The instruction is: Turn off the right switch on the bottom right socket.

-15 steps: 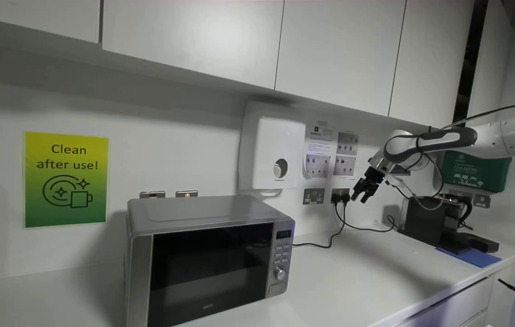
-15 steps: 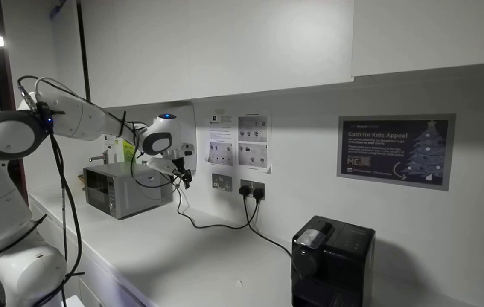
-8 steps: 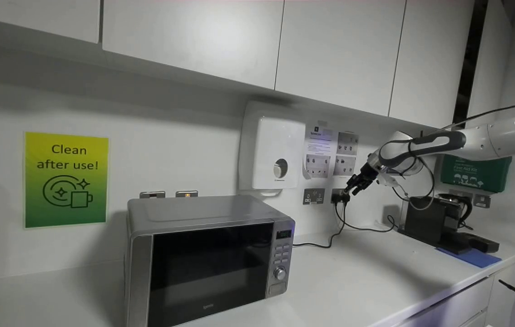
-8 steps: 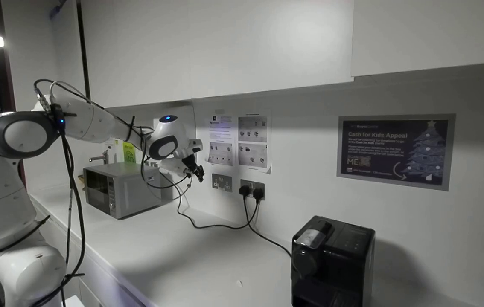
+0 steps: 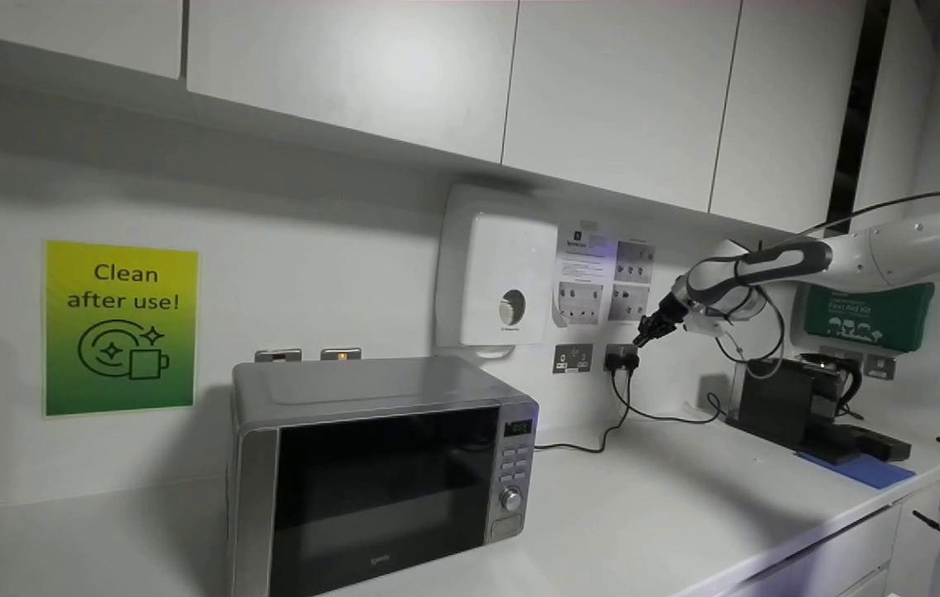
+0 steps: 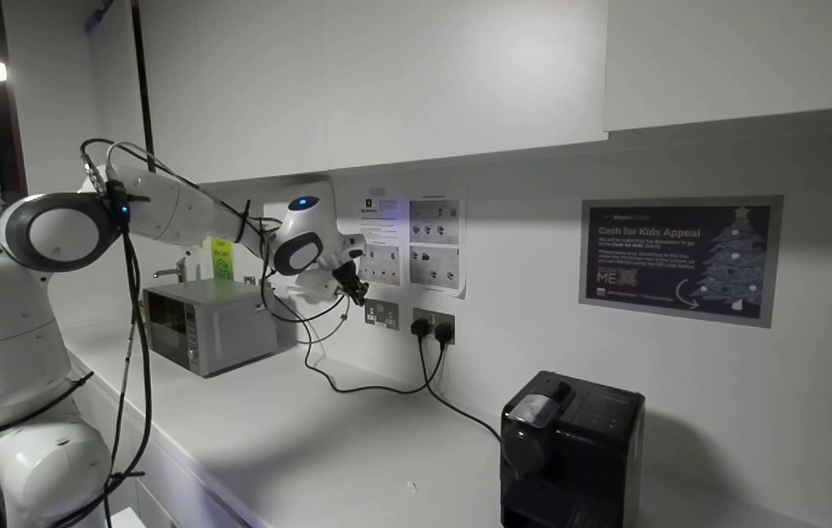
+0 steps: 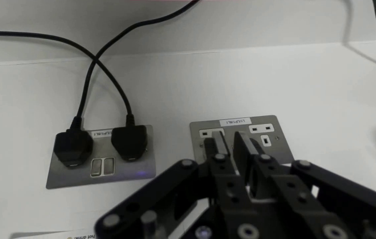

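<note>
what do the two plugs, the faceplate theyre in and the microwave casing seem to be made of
Plugs: likely moulded plastic or rubber; black, dull surface.
Faceplate: probably satin metal; grey, with a bluish reflection.
Microwave casing: perhaps metal or metallic paint; smooth, silvery top.

- Socket [image 7: 101,151]: rectangular double-outlet plate, grey metallic finish, fixed to the wall [image 6: 519,315].
- Location: right of a second socket plate [image 6: 381,314] in both exterior views, set apart from it; above the worktop [image 6: 342,440].
- Orientation: upright in both exterior views; inverted in the wrist view.
- Occupancy: both sides filled, one black plug [image 7: 73,147] in each.
- Label [image 7: 101,133]: white lettered strip at the lower edge, partly covered by a plug.
- Right switch [image 7: 96,167]: metallic rocker between the plugs, directly beside the left switch [image 7: 108,166]; appears on the left in the inverted wrist view.
- Setting: rocker position, on or off, cannot be read in any view.
</note>
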{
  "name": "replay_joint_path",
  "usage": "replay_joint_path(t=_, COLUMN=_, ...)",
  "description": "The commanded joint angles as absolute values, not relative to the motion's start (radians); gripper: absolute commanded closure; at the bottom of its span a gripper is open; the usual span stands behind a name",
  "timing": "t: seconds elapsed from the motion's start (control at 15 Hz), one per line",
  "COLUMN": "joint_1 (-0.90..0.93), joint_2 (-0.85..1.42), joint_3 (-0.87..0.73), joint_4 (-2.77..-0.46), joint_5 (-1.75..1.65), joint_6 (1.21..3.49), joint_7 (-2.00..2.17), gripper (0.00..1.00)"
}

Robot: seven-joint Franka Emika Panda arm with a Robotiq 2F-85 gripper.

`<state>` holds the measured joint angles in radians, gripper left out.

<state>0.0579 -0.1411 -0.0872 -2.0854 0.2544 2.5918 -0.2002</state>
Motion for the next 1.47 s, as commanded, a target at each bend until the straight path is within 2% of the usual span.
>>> replay_joint_path(t=0.0, joint_1=0.028, joint_2=-0.083, joint_3=-0.088, joint_4=-2.017, joint_5=0.249, joint_6=2.63, joint_7=-0.222, gripper=1.0)
replay_joint_path(t=1.07, joint_1=-0.1, joint_2=0.068, joint_3=-0.113, joint_4=-1.849, joint_5=0.154, joint_6=2.626, joint_7=-0.265, gripper=1.0)
replay_joint_path(t=1.4, joint_1=-0.101, joint_2=0.054, joint_3=-0.105, joint_4=-1.877, joint_5=0.16, joint_6=2.613, joint_7=-0.236, gripper=0.99)
